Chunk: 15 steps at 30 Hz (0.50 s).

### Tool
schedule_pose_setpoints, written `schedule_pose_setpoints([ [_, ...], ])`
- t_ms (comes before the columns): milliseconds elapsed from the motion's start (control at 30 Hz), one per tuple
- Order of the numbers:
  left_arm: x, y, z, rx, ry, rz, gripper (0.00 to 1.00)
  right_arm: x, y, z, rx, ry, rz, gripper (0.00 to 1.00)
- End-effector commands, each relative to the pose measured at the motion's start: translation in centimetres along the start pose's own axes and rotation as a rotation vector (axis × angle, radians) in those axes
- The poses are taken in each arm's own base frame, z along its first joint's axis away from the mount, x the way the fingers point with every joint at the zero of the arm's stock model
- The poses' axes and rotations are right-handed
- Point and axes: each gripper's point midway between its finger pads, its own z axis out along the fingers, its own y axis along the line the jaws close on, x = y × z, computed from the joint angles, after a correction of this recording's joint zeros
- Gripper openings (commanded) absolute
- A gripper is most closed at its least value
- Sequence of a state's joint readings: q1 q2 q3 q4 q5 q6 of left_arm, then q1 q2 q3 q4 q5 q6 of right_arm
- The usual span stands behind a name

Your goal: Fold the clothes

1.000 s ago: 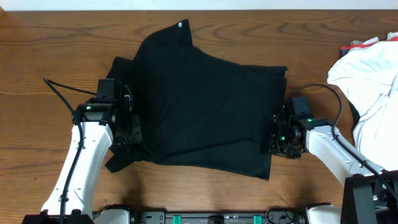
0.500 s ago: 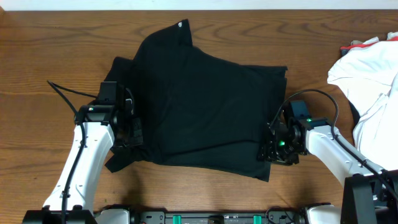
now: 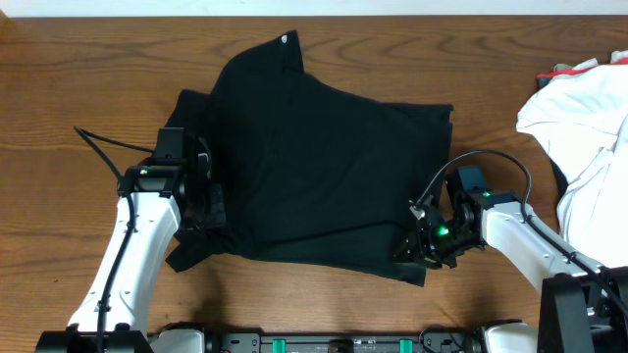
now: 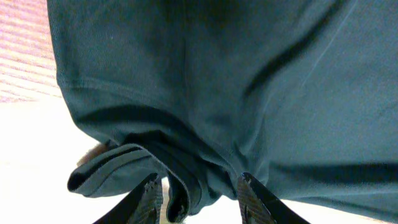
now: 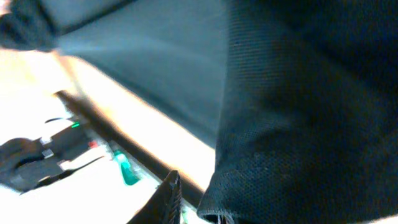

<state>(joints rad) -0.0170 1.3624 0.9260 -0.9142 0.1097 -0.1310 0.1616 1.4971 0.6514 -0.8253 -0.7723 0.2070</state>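
Note:
The black shirt [image 3: 314,167] lies spread across the middle of the wooden table [image 3: 78,59], its collar at the far edge. My left gripper [image 3: 209,208] sits at the shirt's left edge. In the left wrist view a bunched fold of the shirt [image 4: 217,81] hangs between its two fingers, and the left gripper [image 4: 199,186] is part open. My right gripper [image 3: 416,245] is at the shirt's near right corner. In the right wrist view one finger [image 5: 169,193] shows beside the shirt's hem [image 5: 298,93]. The right gripper [image 5: 200,205] has its other finger hidden behind the cloth.
A heap of white cloth [image 3: 589,127] fills the right edge of the table. A black cable [image 3: 98,142] trails left of the left arm. The arms' base rail with green parts [image 3: 334,343] lines the near edge.
The right gripper has slid toward the near edge along the shirt's right side to its near corner, and its jaws have narrowed. The left arm has barely moved.

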Motion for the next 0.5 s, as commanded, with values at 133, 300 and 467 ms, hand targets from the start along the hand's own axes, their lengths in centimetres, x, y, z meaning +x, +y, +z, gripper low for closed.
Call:
schedule_pose_setpoints([
  [133, 0.2, -0.2, 0.3, 0.008, 0.011, 0.0, 0.42, 1.1, -4.0, -0.3, 0.23, 0.023, 0.07, 0.16],
  [300, 0.1, -0.2, 0.3, 0.009, 0.007, 0.0, 0.42, 1.3, -4.9, -0.5, 0.285, 0.019, 0.117, 0.17],
  [467, 0.0, -0.2, 0.3, 0.01, 0.003, 0.001, 0.42, 1.3, -1.4, 0.1, 0.079, 0.044, 0.042, 0.19],
])
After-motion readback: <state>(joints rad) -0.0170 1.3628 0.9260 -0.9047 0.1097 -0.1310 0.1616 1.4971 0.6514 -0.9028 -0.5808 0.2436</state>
